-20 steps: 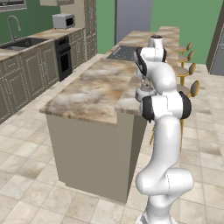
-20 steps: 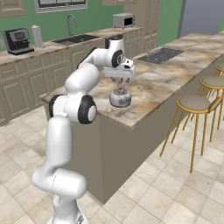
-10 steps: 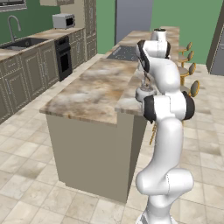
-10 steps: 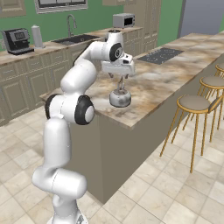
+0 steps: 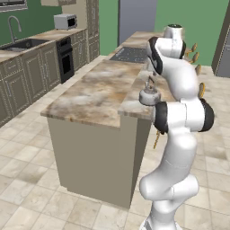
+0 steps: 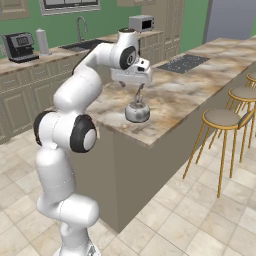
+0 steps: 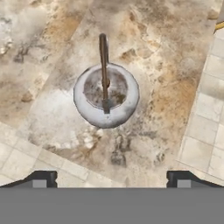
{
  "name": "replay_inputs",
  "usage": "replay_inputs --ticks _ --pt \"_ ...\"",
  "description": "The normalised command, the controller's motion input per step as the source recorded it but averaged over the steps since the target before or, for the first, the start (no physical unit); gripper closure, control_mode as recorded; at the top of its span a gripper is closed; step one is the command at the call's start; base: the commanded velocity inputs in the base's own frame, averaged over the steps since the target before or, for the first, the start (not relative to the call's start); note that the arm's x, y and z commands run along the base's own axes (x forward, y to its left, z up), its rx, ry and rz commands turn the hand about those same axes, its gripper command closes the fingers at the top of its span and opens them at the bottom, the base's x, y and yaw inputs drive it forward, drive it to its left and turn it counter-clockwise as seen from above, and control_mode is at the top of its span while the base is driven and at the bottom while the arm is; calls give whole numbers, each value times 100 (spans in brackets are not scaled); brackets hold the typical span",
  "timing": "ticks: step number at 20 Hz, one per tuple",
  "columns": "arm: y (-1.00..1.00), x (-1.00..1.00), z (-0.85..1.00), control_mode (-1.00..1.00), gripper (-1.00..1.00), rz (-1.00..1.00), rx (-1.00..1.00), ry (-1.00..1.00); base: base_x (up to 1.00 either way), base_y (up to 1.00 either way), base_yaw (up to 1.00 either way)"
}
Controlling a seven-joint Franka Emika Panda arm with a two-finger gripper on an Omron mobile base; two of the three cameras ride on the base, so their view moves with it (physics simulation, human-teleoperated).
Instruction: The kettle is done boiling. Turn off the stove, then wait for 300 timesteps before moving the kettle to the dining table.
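Observation:
The silvery kettle stands upright on the raised marble dining table, close to its near end. Its thin dark handle arches over the lid. My gripper hangs above and a little to my side of the kettle, clear of the handle. It is open, the two fingertips wide apart with nothing between them. The dark stove lies further along the lower island top.
Round stools line the far side of the slab. A counter with sink, black wall oven, microwave and coffee machine runs along the green wall. Tiled floor surrounds the island.
The arm has drawn up a little and the hand now sits slightly higher over the kettle. The kettle has stayed where it was on the slab.

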Motion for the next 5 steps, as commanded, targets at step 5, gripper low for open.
replay_inputs --ticks 5 --pt "6 -77 11 -100 -100 0 0 -13 0 0 0"
